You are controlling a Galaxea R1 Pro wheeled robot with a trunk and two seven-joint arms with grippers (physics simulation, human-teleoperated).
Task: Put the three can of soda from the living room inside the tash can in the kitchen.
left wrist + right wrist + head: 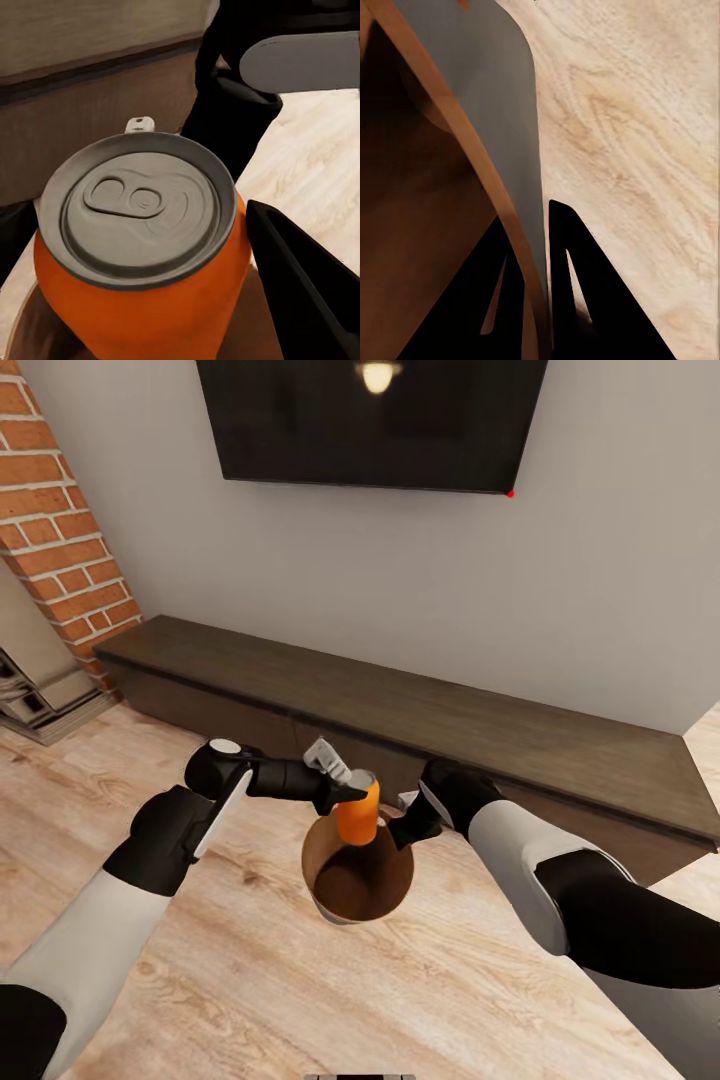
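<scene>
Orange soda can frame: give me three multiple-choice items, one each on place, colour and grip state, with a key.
1. Where is the orange cylindrical soda can?
A. On the dark wooden TV bench
B. Above the opening of the round, brown-lined trash bin
C. Lying on the pale wood floor

2. What colour is the can's top end?
A. Silver-grey
B. Blue
C. Red

3. What does the right hand grip?
A. A second can
B. Nothing
C. The bin's rim

Key: 1 B, the head view shows the can held over the trash bin by the left hand. 2 A, the left wrist view shows a grey lid with a pull tab. 3 C, in the right wrist view one of the fingers sits either side of the bin wall.
</scene>
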